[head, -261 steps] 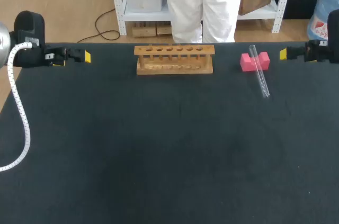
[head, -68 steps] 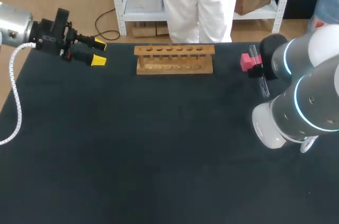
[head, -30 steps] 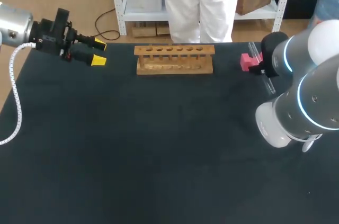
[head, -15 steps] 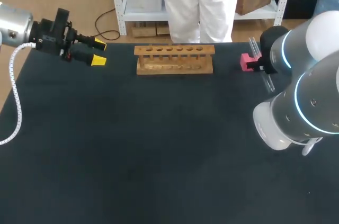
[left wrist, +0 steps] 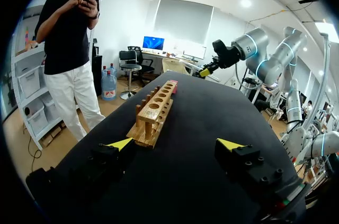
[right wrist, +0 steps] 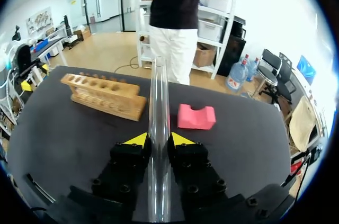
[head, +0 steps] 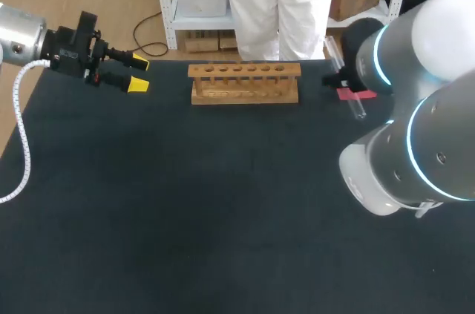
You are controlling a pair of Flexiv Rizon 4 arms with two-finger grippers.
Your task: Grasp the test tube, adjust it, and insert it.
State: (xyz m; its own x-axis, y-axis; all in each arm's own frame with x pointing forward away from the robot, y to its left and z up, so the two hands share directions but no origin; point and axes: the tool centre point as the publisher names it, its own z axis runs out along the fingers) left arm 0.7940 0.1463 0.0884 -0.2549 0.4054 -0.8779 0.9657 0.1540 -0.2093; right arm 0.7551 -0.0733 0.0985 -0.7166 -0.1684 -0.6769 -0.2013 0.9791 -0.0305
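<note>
1. Glass test tube [right wrist: 159, 91] is clamped between both fingers of the right pincer [right wrist: 159, 139], over the black table [right wrist: 69, 144].
2. Beyond it, a pink block [right wrist: 196, 116] and a wooden rack [right wrist: 103, 96] are seen standing apart.
3. This grip is shown in the right wrist view; in the head view the tube is also seen, sticking out past the fingers.
4. The left pincer [left wrist: 175, 143] is spread wide, holding nothing, with the rack ahead.

Clear test tube [right wrist: 159, 91] in right gripper [right wrist: 159, 140]
</note>
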